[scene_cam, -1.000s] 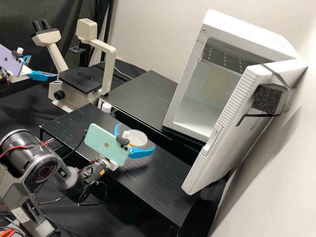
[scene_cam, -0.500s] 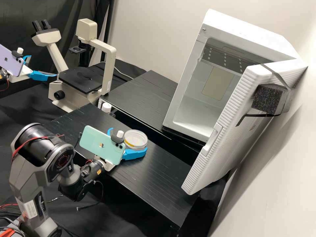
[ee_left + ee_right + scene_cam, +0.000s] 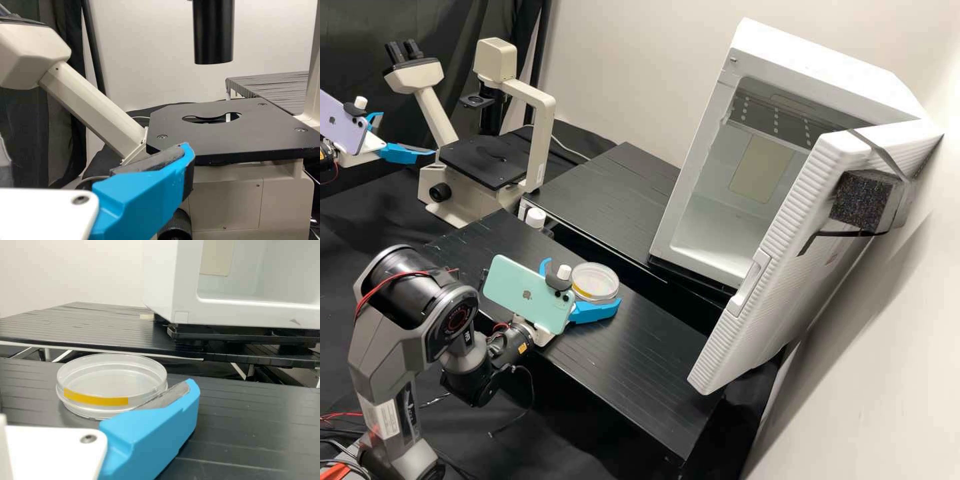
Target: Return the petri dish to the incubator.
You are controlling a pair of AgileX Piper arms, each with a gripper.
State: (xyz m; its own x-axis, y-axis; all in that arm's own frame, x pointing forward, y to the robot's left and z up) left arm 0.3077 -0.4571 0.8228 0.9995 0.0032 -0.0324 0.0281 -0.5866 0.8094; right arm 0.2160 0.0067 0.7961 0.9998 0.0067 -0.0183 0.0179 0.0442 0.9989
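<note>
High view: petri dish (image 3: 595,282) rests on the near black platform (image 3: 633,373), mid-frame. Right gripper (image 3: 582,283) is at it, blue fingers (image 3: 595,311) spread wide; can't tell if either touches the dish.

Left gripper (image 3: 408,133), upper left, fingers well apart, nothing held, near the microscope (image 3: 487,160).

Incubator (image 3: 720,207), upper right, on the far black platform (image 3: 607,193). High view gives its open door (image 3: 773,267), grey foam block (image 3: 860,200) strapped on. Right wrist view adds the black base (image 3: 225,334) under it and a yellow strip (image 3: 95,399) on the dish wall.

Left wrist view adds three screws on the microscope's black stage (image 3: 220,132) and an opening in its middle.

Labels: small orange one (image 3: 522,348) on the right arm's wrist, print too small to tell. White one (image 3: 387,419) lower down the same arm, same story. Logo on the back of each phone.

Counts: one dish, one incubator, one microscope with two eyepieces (image 3: 404,51), two platforms, two phones: mint (image 3: 523,293) mid-frame, lilac (image 3: 343,123) upper left.
</note>
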